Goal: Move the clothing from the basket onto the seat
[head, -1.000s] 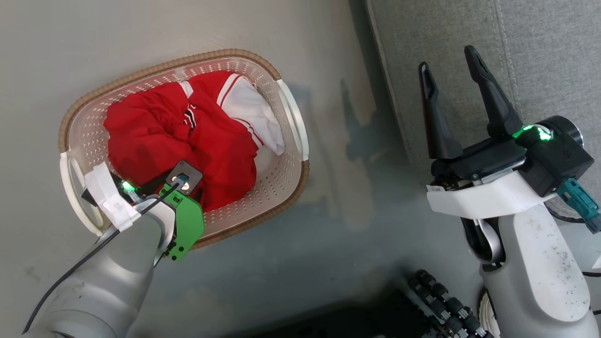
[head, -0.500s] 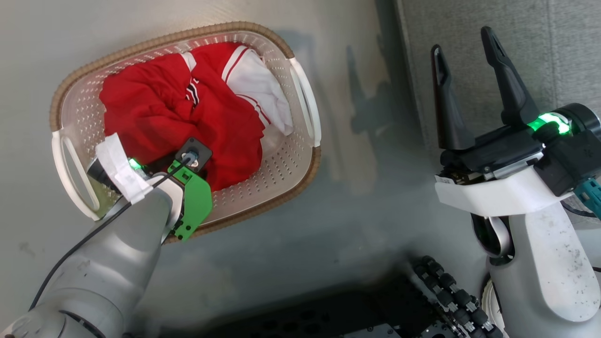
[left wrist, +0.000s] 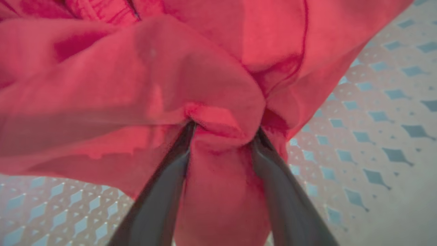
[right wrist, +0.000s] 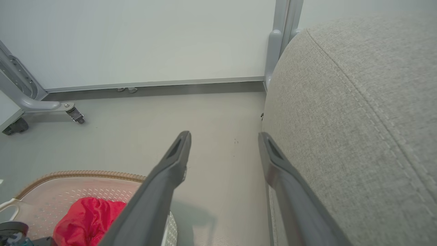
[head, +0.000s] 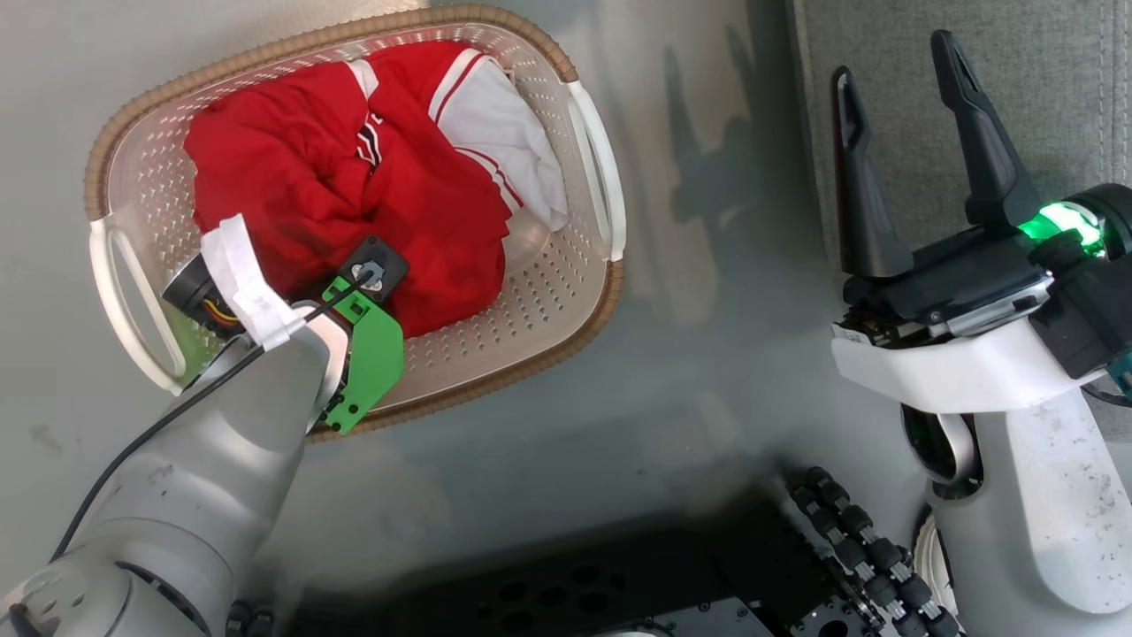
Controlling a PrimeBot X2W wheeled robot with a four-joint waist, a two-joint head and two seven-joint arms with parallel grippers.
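Nearest the robot, the left forearm reaches down over the near rim of the basket (head: 548,301), its wrist tipped steeply so that the left fingers (left wrist: 167,191) go straight into the heap rather than skimming across it. The left wrist view shows why: both fingers press into a raised fold of the clothing (head: 292,177), with red cloth bunched and puckered between their tips, so they are grasping the fabric at a ridge that gives them something to pinch. All of the clothing lies crumpled in the basket, red folds over a white panel, and nothing has reached the seat (right wrist: 358,119). The basket stands on the floor (head: 707,380), apart from the seat's edge. Further right, the right fingers (head: 862,195) are spread wide and hold nothing, raised over the strip of floor just beside the seat, probably kept clear so the left arm can work alone. Beyond them a pale wall (right wrist: 136,41) closes the room. Against a second ago, the whole head view has slid, which is the camera moving; the heap lies as it did, the left wrist has rolled a little, its fingers have drawn in from fully spread, and the right arm's pose is unchanged.
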